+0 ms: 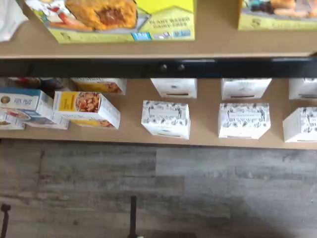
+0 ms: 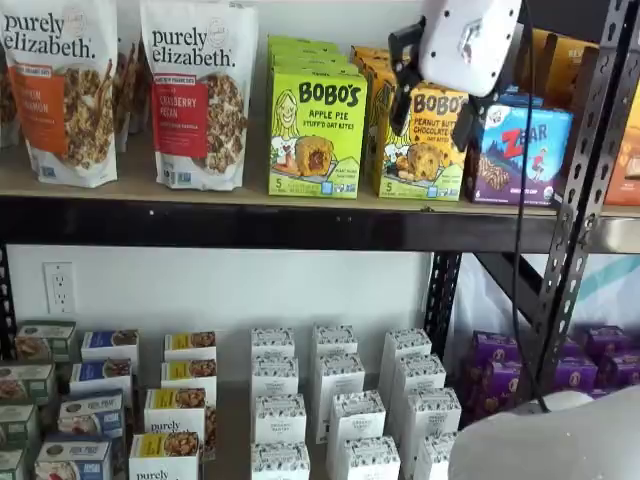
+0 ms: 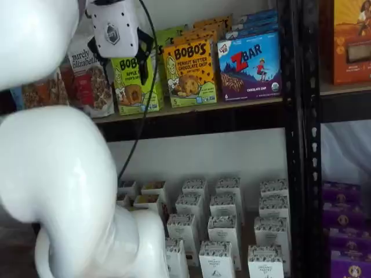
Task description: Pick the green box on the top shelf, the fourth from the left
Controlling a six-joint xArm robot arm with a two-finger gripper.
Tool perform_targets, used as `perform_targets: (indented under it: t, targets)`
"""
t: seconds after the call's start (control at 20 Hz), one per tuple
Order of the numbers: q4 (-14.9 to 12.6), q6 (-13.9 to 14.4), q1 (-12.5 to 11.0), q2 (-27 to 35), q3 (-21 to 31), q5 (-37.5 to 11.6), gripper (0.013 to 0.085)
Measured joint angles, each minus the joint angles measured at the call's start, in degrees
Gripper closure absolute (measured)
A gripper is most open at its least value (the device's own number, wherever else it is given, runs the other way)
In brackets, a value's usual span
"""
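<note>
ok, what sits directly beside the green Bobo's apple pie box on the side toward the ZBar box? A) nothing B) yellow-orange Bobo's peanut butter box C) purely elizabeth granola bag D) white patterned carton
B: in a shelf view the green box on the top shelf has the yellow-orange Bobo's peanut butter box next to it, then the ZBar box.

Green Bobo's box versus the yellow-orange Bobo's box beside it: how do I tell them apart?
The green box is lime all over and reads Apple Pie; the yellow-orange box reads Peanut Butter Chocolate Chip. The end effector overlaps the yellow-orange box in one shelf view and the green box in the other. Both stand upright, side by side on the top shelf.
</note>
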Motion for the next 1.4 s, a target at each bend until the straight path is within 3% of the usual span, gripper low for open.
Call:
perform_targets:
  t: [0.75,1.4]
  targets:
    - [-6.5,6.5,7.7,8.2,-6.3,-6.0,0.013]
    - [-10.2,9.7,11.2,15.3,-11.8,-10.4,0.013]
